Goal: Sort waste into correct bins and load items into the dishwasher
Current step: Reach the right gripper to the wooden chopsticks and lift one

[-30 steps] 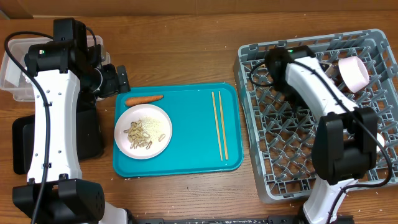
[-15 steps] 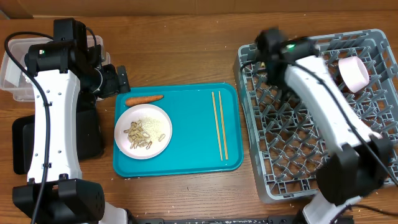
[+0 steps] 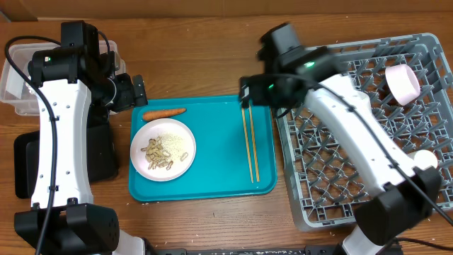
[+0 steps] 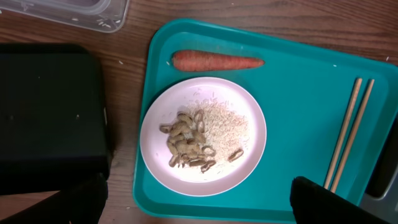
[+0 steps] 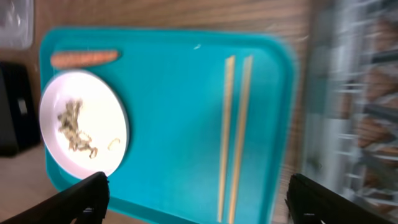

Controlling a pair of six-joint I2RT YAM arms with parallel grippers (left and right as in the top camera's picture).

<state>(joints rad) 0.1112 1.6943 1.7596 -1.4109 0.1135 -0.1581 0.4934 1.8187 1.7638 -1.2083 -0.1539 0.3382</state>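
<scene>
On the teal tray (image 3: 219, 159) a white plate (image 3: 185, 138) carries beige food scraps (image 3: 157, 154) and rice crumbs. An orange carrot (image 3: 164, 112) lies just behind it and a pair of chopsticks (image 3: 250, 142) lies along the tray's right side. My left gripper (image 3: 134, 91) hovers open at the tray's back left corner, above the plate (image 4: 249, 155) and carrot (image 4: 216, 61). My right gripper (image 3: 248, 92) hangs open and empty over the tray's back right, with the chopsticks (image 5: 233, 130) below it. The grey dish rack (image 3: 425, 106) holds a pinkish cup (image 3: 401, 81).
A clear plastic tub (image 3: 18, 78) stands at the back left, with a black tray (image 3: 28, 166) in front of it, both left of the teal tray. The rack fills the right side of the table. My right arm stretches across the rack's left half.
My right arm has swung left from over the rack to the teal tray's back right corner. The left arm and the things on the tray have not moved.
</scene>
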